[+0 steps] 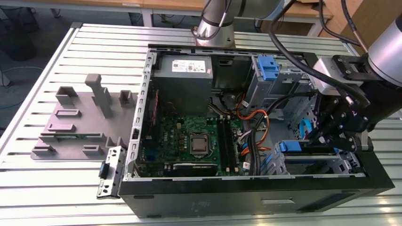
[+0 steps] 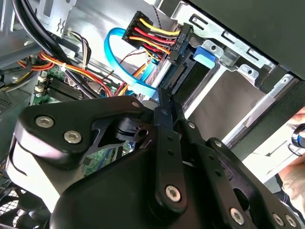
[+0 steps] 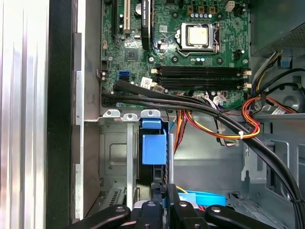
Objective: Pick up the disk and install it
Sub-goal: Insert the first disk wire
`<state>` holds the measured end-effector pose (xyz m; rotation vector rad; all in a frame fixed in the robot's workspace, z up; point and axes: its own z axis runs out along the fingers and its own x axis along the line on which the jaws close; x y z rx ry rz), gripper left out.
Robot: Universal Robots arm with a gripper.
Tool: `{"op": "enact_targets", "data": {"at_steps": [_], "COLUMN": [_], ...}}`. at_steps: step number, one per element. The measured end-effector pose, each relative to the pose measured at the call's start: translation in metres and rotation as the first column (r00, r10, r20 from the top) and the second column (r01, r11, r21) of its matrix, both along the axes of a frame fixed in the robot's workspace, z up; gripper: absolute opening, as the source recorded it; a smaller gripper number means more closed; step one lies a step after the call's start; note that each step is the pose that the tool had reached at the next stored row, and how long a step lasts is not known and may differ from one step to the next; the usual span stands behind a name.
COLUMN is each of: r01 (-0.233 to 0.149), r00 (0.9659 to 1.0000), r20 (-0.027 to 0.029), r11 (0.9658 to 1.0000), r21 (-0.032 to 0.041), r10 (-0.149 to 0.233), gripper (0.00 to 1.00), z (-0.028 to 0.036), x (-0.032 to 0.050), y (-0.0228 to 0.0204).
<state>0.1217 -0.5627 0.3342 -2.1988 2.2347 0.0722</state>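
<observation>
The disk (image 3: 153,143) stands edge-on in the drive bay at the front corner of the open computer case (image 1: 251,193). Its blue plastic rail faces the camera in the first wrist view and shows as a blue strip (image 1: 294,146) in the exterior view. In the second wrist view its dark connector edge (image 2: 183,71) lies just beyond my fingertips. My gripper (image 2: 163,98) reaches down into the case at the exterior view's right, its two black fingers drawn together, tips at the disk's edge. The rest of the disk is hidden by the bay walls and my gripper (image 1: 328,136).
A bundle of coloured power wires with a black connector (image 2: 157,33) and a flat blue cable (image 2: 119,57) hang close to the fingers. The motherboard (image 1: 188,136), grey power-supply box (image 1: 185,70) and upright blue latch (image 1: 268,68) fill the case. A grey fixture (image 1: 82,117) sits on the slatted table.
</observation>
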Motion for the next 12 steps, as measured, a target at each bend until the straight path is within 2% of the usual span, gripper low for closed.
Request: {"op": "enact_targets", "data": {"at_steps": [12], "r01": [0.0], "r00": [1.0], "r20": [0.0001], "r11": [1.0], "r21": [-0.0006], "r10": [0.0], "gripper": [0.16], "z": [-0.0046], "x": [0.0], "y": [0.0]}}
